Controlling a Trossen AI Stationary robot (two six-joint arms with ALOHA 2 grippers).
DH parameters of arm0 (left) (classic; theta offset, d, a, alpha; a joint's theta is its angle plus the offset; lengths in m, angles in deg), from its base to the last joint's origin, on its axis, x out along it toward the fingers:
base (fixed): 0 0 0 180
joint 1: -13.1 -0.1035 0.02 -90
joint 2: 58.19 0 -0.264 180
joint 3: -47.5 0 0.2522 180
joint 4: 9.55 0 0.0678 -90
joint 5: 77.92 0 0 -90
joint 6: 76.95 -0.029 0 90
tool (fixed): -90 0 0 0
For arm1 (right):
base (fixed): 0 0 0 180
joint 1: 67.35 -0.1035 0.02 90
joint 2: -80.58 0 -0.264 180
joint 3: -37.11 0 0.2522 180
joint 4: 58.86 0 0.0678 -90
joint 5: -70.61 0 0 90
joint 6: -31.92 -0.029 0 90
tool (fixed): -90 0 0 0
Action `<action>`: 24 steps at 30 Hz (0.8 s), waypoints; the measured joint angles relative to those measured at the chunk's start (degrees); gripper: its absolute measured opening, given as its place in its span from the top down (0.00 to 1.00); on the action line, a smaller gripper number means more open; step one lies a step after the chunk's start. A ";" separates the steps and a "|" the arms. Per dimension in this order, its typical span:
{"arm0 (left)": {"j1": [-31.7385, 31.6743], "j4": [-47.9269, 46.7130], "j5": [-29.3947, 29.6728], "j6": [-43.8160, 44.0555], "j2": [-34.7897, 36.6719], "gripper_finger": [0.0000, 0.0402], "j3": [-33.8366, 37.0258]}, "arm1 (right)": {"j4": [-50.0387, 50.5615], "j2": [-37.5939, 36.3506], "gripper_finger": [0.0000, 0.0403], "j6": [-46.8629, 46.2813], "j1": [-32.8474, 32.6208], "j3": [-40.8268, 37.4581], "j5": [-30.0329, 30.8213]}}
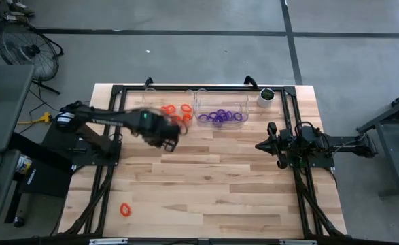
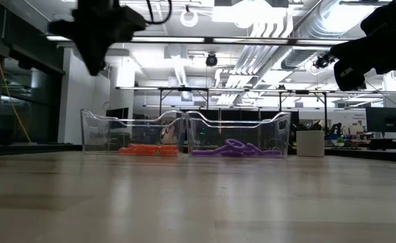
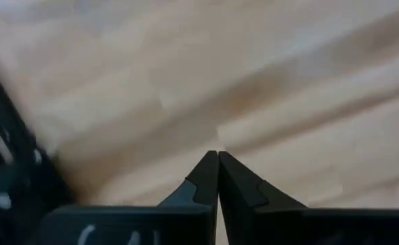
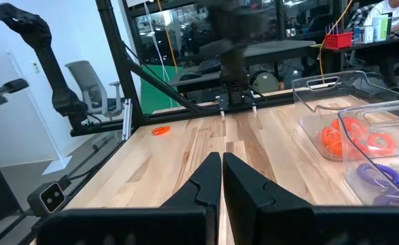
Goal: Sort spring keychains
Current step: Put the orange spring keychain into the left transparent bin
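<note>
Orange spring keychains [image 1: 175, 111] lie in the left clear bin at the table's far edge, and purple ones [image 1: 221, 117] lie in the right clear bin beside it. A single orange keychain [image 1: 125, 209] lies flat on the wood near the table's near left corner; it also shows in the right wrist view [image 4: 161, 130]. My left gripper [image 1: 170, 141] hovers above the table just in front of the orange bin, shut and holding nothing [image 3: 217, 155]. My right gripper [image 4: 221, 156] waits at the table's right side [image 1: 270, 145], shut and holding nothing.
A small white cup with a dark top [image 1: 266, 96] stands at the far edge, right of the purple bin [image 2: 235, 138]. Black frame rails [image 1: 301, 190] run along the table's left and right sides. Bare wood [image 1: 213, 184] spreads across the middle and near half.
</note>
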 joint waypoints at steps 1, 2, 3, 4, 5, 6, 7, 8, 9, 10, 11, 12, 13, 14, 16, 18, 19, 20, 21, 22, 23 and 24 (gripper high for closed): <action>2.09 -0.49 -0.40 2.59 0.05 0.99 0.24 | 0.00 0.00 0.97 0.00 0.00 0.01 -0.01; 4.31 -0.70 -1.00 5.27 0.05 0.99 0.72 | 0.00 0.00 0.97 0.00 0.00 0.02 0.00; 6.62 -0.94 -1.45 8.02 0.06 0.99 1.43 | 0.00 0.00 0.97 0.01 -0.01 0.01 -0.01; 8.98 -1.22 -2.20 10.77 0.16 0.99 2.14 | 0.00 0.00 0.97 0.01 -0.01 0.00 0.00; 11.32 -1.06 -3.05 13.48 0.33 0.99 2.76 | 0.00 0.00 0.97 0.01 -0.01 0.00 0.00; 13.81 -0.61 -3.68 16.17 0.43 1.00 3.42 | 0.00 -0.02 0.97 -0.01 -0.01 0.00 0.00; 16.25 -0.14 -4.39 18.82 0.44 1.00 4.16 | 0.00 -0.02 0.97 0.00 -0.01 0.00 0.00; 18.72 0.34 -5.10 21.75 0.35 1.00 4.95 | 0.00 0.00 0.97 0.01 0.01 0.02 -0.02; 21.14 1.01 -5.61 24.41 0.32 1.00 5.59 | 0.00 0.00 0.97 -0.01 0.00 0.01 0.00; 23.54 2.04 -6.03 27.30 0.32 1.00 6.12 | 0.00 -0.01 0.97 0.02 -0.01 0.00 -0.01; 25.77 3.37 -6.29 30.15 0.36 1.00 6.69 | 0.00 0.00 0.97 0.00 0.00 0.01 -0.01; 27.90 4.66 -6.63 33.23 0.36 1.00 7.35 | 0.00 0.00 0.97 0.02 0.00 0.01 -0.02; 29.99 5.80 -6.73 36.30 0.36 1.00 8.05 | 0.00 0.00 0.97 0.01 0.00 0.00 0.00; 31.88 6.76 -6.73 39.35 0.34 1.00 8.61 | 0.00 0.00 0.97 0.02 0.01 0.00 0.00; 35.48 8.04 -6.65 45.51 0.34 1.00 9.57 | 0.00 0.00 0.97 0.01 0.01 0.02 -0.02; 38.91 7.95 -6.61 51.97 -0.49 1.00 10.12 | 0.00 -0.02 0.97 0.00 -0.01 0.00 -0.01; 40.33 8.07 -6.78 54.95 -1.20 1.00 10.25 | 0.00 0.00 0.97 0.00 -0.01 0.00 0.00; 41.88 8.14 -7.03 57.67 -1.91 1.00 10.39 | 0.00 0.00 0.97 0.02 -0.01 0.01 -0.02; 43.31 8.18 -7.46 60.36 -2.60 1.00 10.54 | 0.00 0.00 0.97 0.02 0.00 0.00 -0.01; 44.66 8.10 -8.23 62.96 -3.26 1.00 10.70 | 0.00 -0.01 0.97 0.00 -0.01 0.00 -0.01; 46.01 8.09 -9.15 65.55 -3.96 1.00 10.84 | 0.00 -0.02 0.97 0.02 0.00 0.00 0.00; 47.22 8.43 -10.34 67.21 -4.72 1.00 11.00 | 0.00 -0.02 0.97 0.00 -0.01 0.01 -0.02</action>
